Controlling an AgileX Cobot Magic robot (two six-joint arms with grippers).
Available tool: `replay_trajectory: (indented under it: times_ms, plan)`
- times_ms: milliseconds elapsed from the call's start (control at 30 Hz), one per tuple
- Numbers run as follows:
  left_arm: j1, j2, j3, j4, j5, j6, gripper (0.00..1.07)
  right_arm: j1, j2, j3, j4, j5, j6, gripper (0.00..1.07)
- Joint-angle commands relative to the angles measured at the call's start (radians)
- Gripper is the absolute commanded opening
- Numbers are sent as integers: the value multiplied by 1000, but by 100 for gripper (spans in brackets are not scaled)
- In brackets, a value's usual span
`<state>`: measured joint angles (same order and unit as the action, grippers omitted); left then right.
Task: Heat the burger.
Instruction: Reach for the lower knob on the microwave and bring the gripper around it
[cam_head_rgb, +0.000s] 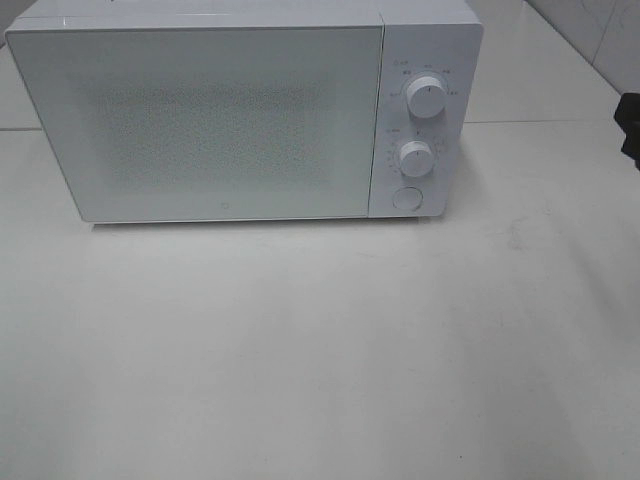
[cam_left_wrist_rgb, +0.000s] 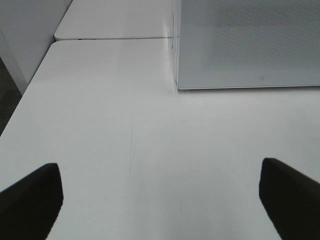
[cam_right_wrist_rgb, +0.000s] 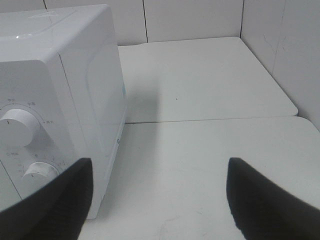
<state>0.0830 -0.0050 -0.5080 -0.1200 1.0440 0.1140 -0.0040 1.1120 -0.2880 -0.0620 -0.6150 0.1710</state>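
The burger is out of view in every frame. A white microwave (cam_head_rgb: 200, 120) stands at the back of the white table with its frosted door closed. My left gripper (cam_left_wrist_rgb: 159, 170) hovers open over bare table in front of the microwave's (cam_left_wrist_rgb: 250, 45) left corner, nothing between its dark fingers (cam_left_wrist_rgb: 30, 200). My right gripper (cam_right_wrist_rgb: 160, 167) is open and empty too, beside the right side of the microwave (cam_right_wrist_rgb: 75, 75). A dark piece of the right arm (cam_head_rgb: 630, 125) shows at the right edge of the exterior high view.
The microwave's panel carries an upper knob (cam_head_rgb: 427, 98), a lower knob (cam_head_rgb: 415, 157) and a round button (cam_head_rgb: 405, 197). A seam (cam_head_rgb: 540, 122) divides the table tops. Tiled walls (cam_right_wrist_rgb: 280, 40) close in behind and to the right.
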Motion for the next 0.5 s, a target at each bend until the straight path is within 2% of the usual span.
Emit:
replay_trajectory:
  times_ms: [33, 233, 333, 367, 433, 467, 500]
  plan:
    - [1, -25, 6, -9, -3, -7, 100, -3, 43, 39, 16, -133, -42, 71]
    - [1, -25, 6, -9, -3, -7, 100, -1, 121, 90, 79, -238, -56, 71]
    - [1, -25, 6, -9, -3, -7, 100, 57, 161, 103, 142, -279, -61, 71]
    - [1, -25, 6, -9, -3, -7, 100, 109, 189, 112, 188, -313, -99, 71]
    - [1, -25, 6, -9, -3, -7, 100, 135, 201, 117, 212, -329, -120, 71]
    - [1, -25, 6, -9, -3, -7, 100, 205, 230, 121, 286, -363, -182, 71]
    - [1, -25, 6, -9, -3, -7, 100, 205, 230, 121, 286, -363, -182, 71]
